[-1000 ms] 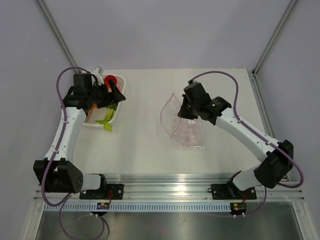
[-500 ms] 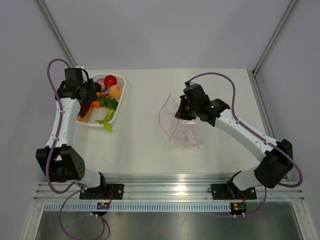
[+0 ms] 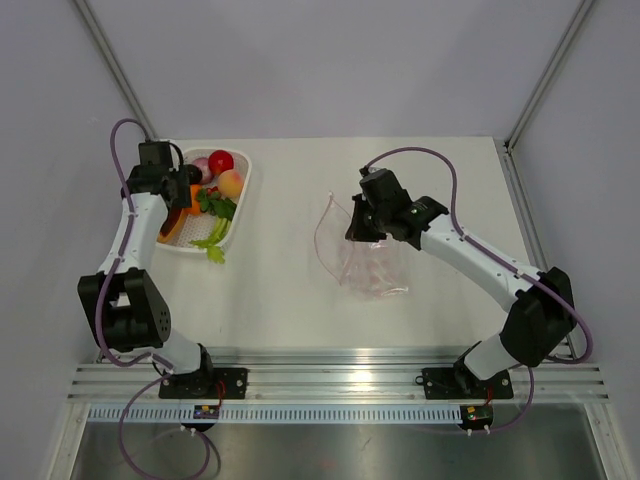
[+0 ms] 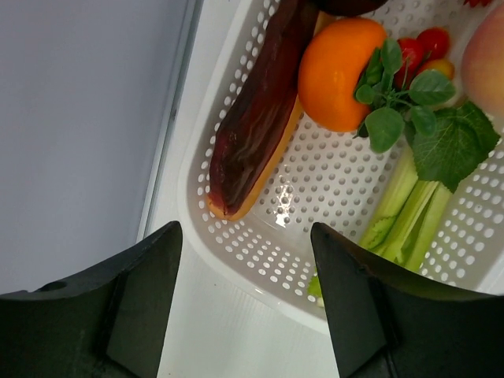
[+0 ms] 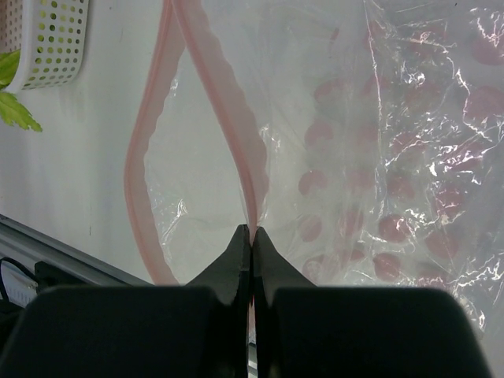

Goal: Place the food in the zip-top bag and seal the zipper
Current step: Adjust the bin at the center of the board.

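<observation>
The food lies in a white slotted basket at the back left: a red tomato, a peach, a celery stalk. The left wrist view shows the dark eggplant, an orange and celery. My left gripper hovers open over the basket's left rim, holding nothing. The clear zip-top bag lies mid-table. My right gripper is shut on its pink zipper, holding the mouth open towards the basket.
A grey wall stands close to the basket's left side. An aluminium rail runs along the near table edge, and slanted frame posts rise at the back corners. Bare tabletop separates basket and bag.
My left arm has drawn back from above the basket's middle to its left rim, uncovering the food. My right gripper has carried the bag's mouth edge slightly to the left.
</observation>
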Robot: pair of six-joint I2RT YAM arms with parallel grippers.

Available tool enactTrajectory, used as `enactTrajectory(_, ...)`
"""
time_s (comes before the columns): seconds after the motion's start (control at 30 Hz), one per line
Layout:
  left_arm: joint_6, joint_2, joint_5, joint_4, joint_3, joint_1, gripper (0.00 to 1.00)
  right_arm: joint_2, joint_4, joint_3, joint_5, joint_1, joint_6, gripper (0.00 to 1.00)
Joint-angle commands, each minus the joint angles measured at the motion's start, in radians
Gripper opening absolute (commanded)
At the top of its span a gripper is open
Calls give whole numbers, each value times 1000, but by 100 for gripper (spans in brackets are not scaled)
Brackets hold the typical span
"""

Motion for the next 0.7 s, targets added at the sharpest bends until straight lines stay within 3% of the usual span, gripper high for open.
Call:
enactTrajectory(0.0, 32, 19, 16, 79, -35, 15, 70, 9, 28, 20, -16, 6, -24, 0)
enactTrajectory(0.47, -23, 98, 174, 142, -78, 127, 70, 32, 23, 22, -25, 6, -36, 0)
enactTrajectory(0.67, -25, 175, 153, 147, -55, 130, 64, 37, 20, 25, -25, 6, -36, 0)
